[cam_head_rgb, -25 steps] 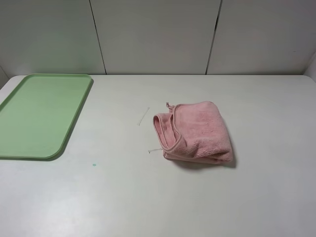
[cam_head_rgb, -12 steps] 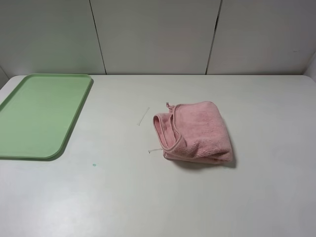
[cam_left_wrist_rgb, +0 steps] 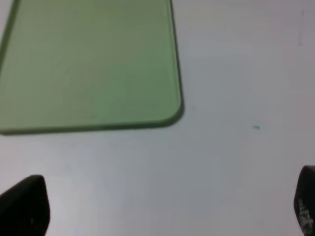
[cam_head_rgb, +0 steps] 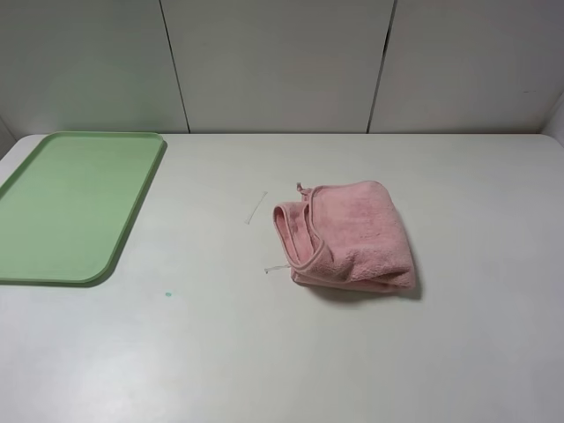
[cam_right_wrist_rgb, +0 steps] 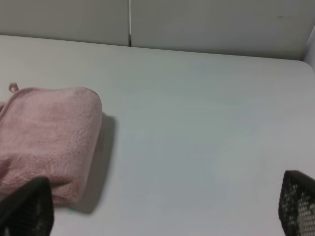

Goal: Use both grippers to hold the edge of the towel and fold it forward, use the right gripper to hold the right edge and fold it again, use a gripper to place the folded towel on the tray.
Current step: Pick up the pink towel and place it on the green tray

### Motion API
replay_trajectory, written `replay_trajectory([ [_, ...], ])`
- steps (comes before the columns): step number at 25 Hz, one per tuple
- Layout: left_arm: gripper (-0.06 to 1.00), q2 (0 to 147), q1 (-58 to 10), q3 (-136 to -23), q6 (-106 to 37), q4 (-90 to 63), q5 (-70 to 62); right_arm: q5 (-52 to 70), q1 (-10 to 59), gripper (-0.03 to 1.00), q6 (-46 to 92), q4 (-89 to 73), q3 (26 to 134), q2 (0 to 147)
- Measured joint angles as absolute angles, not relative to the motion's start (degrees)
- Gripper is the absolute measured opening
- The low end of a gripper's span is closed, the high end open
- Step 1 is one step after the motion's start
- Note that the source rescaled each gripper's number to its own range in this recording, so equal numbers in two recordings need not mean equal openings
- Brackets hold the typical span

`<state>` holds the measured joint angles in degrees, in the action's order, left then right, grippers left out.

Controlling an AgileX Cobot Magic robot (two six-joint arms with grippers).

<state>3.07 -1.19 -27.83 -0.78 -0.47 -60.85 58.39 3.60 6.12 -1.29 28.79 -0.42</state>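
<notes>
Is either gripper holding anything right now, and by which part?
Nothing is held. The left gripper and right gripper are both open and empty; the towel lies folded on the table.

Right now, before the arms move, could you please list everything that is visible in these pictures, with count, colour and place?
towel: one, pink, loosely folded, on the table right of centre
tray: one, light green, on the table's far left
thin strands: two, white, on the table just left of the towel
speck: one, teal, on the table near the tray's near right corner
table: one, white, under everything
wall panels: three, pale grey, behind the table
left gripper: one, black, open and empty, over bare table near the tray
right gripper: one, black, open and empty, over the table beside the towel
</notes>
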Motion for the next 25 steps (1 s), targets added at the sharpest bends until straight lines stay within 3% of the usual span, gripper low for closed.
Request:
replay_trajectory([
  [13,1.00,28.40,-1.19,-28.49,2.81,-15.75,-47.16,58.39,3.60,1.00,6.12,-1.29,28.79,-0.42],
  [25,0.99,53.08,-1.19,-28.55,-4.65,-35.38,-37.19,58.39,3.60,1.00,6.12,-1.29,28.79,-0.42],
])
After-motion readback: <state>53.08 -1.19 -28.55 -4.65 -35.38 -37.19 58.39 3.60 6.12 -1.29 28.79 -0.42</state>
